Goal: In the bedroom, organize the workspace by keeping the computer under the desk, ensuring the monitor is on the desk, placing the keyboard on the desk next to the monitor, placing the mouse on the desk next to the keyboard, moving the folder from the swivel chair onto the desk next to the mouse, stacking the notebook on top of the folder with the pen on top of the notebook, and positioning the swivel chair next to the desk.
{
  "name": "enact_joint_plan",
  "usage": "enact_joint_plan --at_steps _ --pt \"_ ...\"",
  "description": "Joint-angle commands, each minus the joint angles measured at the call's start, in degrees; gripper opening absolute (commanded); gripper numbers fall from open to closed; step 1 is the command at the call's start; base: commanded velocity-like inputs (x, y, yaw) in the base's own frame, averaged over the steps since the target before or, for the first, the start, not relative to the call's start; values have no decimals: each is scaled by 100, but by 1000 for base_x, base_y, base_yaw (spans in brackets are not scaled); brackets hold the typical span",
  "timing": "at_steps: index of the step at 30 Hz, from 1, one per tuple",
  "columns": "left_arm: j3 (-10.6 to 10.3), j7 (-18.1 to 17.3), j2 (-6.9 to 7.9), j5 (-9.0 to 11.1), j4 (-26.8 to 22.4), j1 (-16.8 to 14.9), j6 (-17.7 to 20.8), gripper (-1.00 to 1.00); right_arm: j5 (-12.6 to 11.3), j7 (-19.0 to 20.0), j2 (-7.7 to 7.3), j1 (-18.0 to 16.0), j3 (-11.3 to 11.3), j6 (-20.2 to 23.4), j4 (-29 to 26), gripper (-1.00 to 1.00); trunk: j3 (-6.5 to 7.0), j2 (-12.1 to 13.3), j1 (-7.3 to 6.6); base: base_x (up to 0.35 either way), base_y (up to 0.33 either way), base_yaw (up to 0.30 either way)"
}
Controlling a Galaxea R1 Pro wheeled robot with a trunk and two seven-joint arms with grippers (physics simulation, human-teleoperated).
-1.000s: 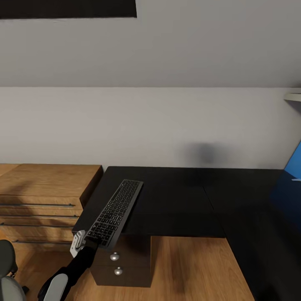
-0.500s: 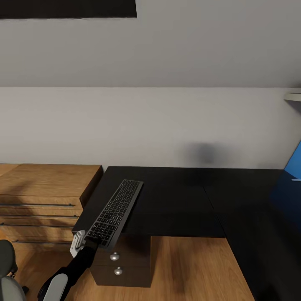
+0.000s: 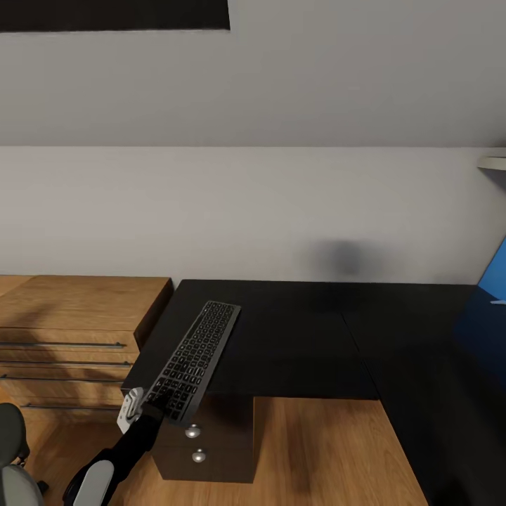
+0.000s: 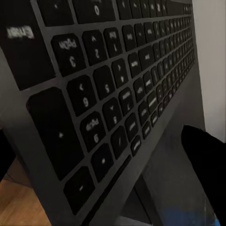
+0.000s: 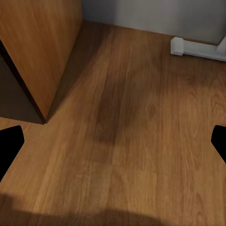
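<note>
On the desk corner, left gripper jaws open around the keyboard end, right jaws apart; next: draw the hand away, fetch mouse.

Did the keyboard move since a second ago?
No. The keyboard lies at the same spot on the desk, its far corner unchanged against the desk's back edge. The left hand is open around its near end.

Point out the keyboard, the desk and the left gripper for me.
keyboard [image 3: 195,355], head view, middle key rows.
desk [image 3: 295,337], head view, bare black top.
left gripper [image 3: 144,404], head view, at the keyboard's near end.
</note>
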Motion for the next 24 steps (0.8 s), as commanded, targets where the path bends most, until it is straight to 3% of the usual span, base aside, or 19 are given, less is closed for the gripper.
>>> enact_joint_plan --at_steps 1,24 --pt "15 29 -4 60 -8 -4 42 100 46 -53 1 -6 16 -10 10 100 -6 -3 0 0 0 0" --pt "24 44 5 73 -8 -4 57 100 50 -53 1 -6 20 1 10 100 -6 -3 0 0 0 0"
